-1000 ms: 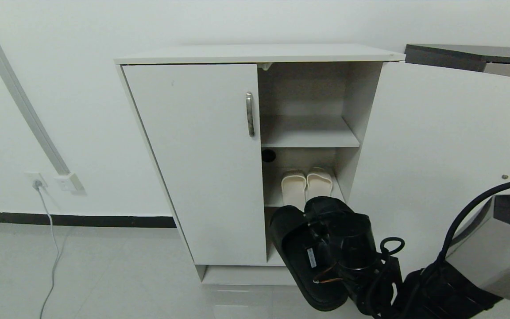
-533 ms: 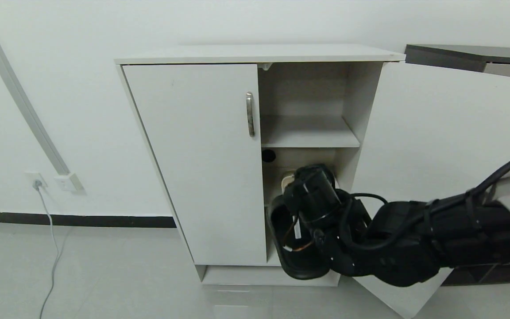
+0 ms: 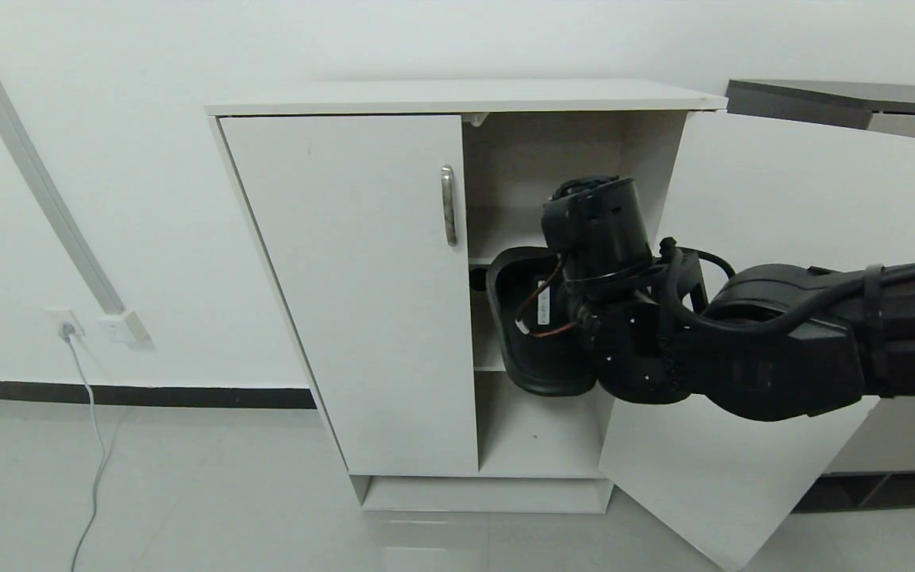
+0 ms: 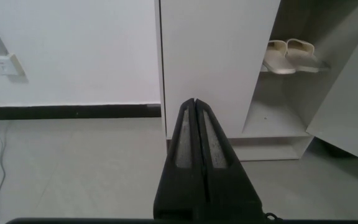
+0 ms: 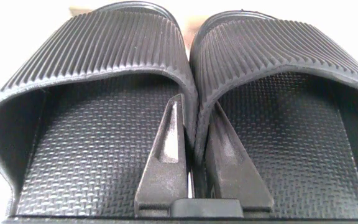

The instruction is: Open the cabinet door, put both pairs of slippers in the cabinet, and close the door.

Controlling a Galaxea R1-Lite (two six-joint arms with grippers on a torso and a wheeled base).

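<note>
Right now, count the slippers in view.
4: two white slippers side by side on a shelf in the cabinet; two black slippers pinched together in the right gripper.

Ribbed straps, pebbled footbeds on black slippers [image 5: 104,74]. Plain cream slippers [image 4: 289,55]. White cabinet [image 3: 346,278], silver handle [image 3: 448,205]. Black skirting stripe [image 3: 132,394], white wall [image 3: 148,159], pale grey floor [image 3: 227,492].

Right arm [image 3: 783,365] and black slippers [image 3: 533,361] hide the pale slippers [image 4: 289,55] (head view).

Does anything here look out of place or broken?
Nothing looks broken or spilled. The one odd sight: the black slippers hang steeply tipped in the air before the open cabinet, both pinched by the right gripper.
</note>
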